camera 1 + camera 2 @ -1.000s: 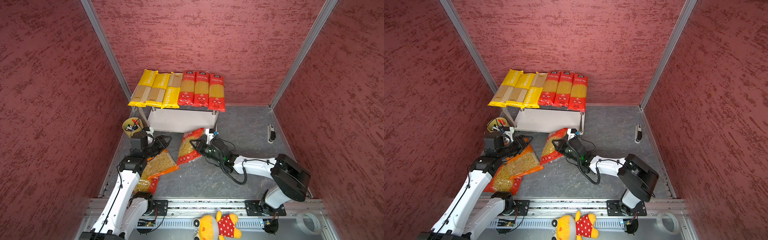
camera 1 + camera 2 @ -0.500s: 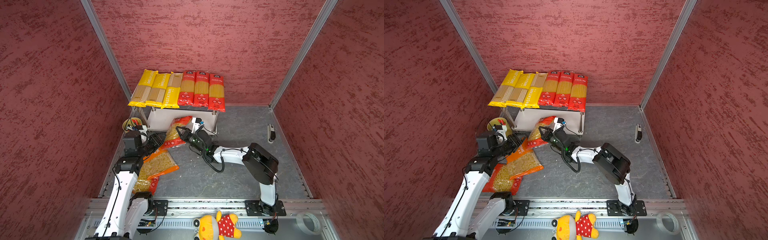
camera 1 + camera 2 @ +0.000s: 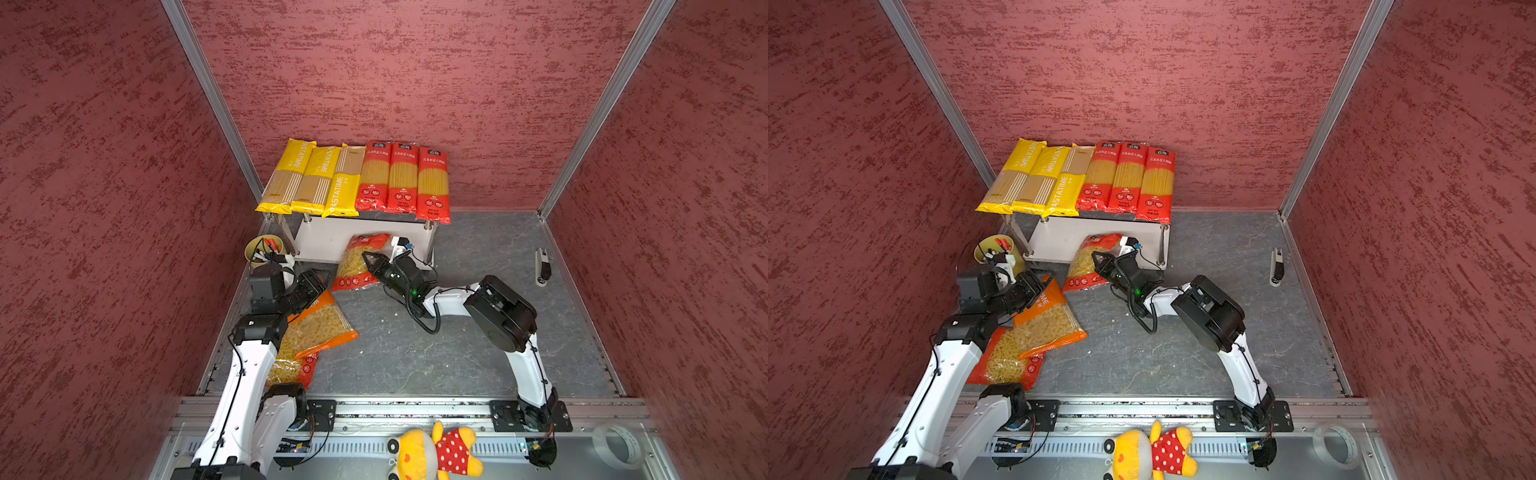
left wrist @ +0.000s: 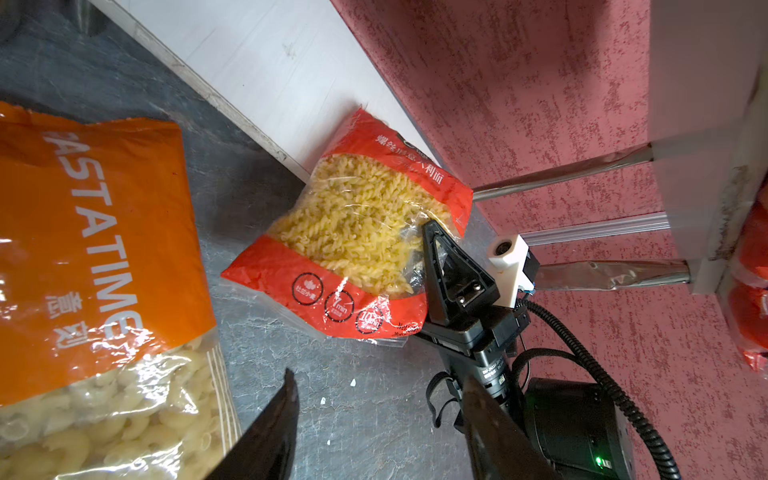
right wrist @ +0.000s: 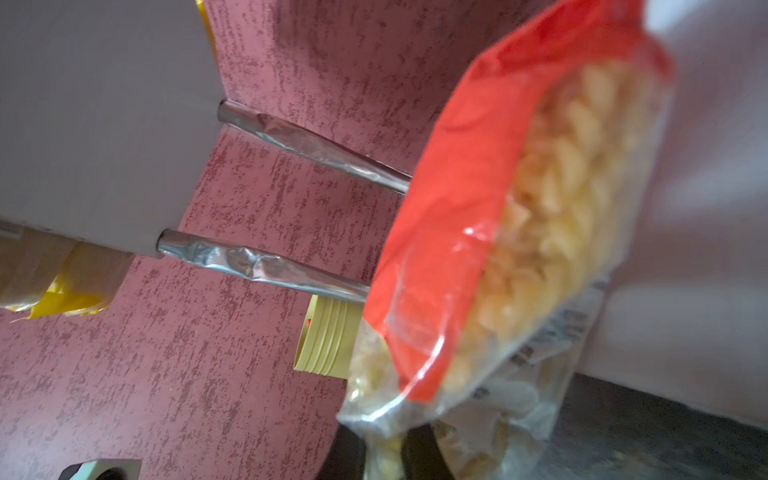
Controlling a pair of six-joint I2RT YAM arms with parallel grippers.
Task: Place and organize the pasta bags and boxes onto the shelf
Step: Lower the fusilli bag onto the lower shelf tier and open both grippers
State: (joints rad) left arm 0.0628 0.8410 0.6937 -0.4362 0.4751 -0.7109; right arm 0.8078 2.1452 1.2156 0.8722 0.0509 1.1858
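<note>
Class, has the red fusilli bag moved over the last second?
Yes. The red fusilli bag has shifted toward the shelf, its top end now over the lower tier.

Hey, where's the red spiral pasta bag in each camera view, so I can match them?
A top view: red spiral pasta bag near centre, at the shelf front, in the right hand.
A top view: the bag left of centre.
Left wrist: the bag mid-frame.
Right wrist: the bag fills the right half, blurred.
Shared landmark: the shelf's chrome posts.
</note>
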